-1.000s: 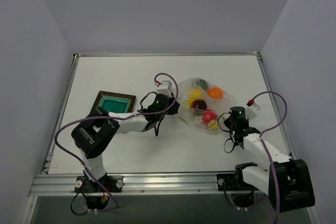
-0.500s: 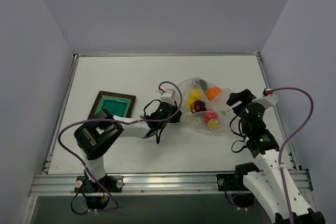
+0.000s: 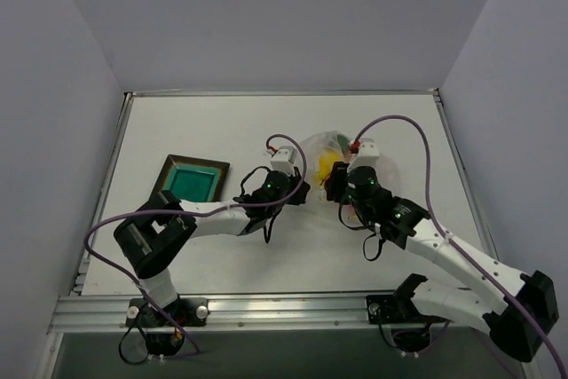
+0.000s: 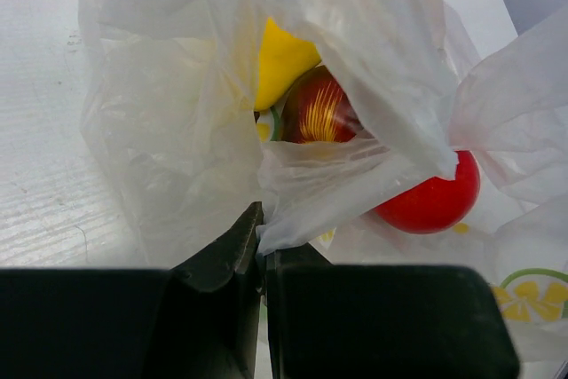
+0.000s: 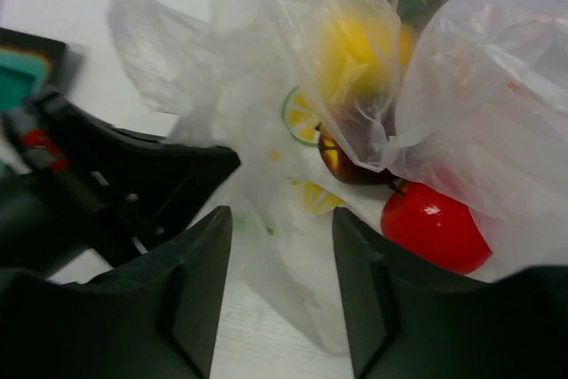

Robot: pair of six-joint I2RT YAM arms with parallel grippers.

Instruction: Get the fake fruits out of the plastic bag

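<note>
top: high overhead, whole table [image 3: 222, 126] | wrists: close, facing bag [image 4: 169, 130] | shared: bag

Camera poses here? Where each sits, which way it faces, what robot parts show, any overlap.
Top external: above and behind the bases, looking down at the table; both arms, tray and plastic bag in view.
Left wrist: on the left arm, low, facing the bag; left gripper pinched shut on its film.
Right wrist: on the right arm, facing the bag and the left gripper; right gripper open at the bottom edge.
Shared: both wrist views show the red ball and yellow fruit.
</note>
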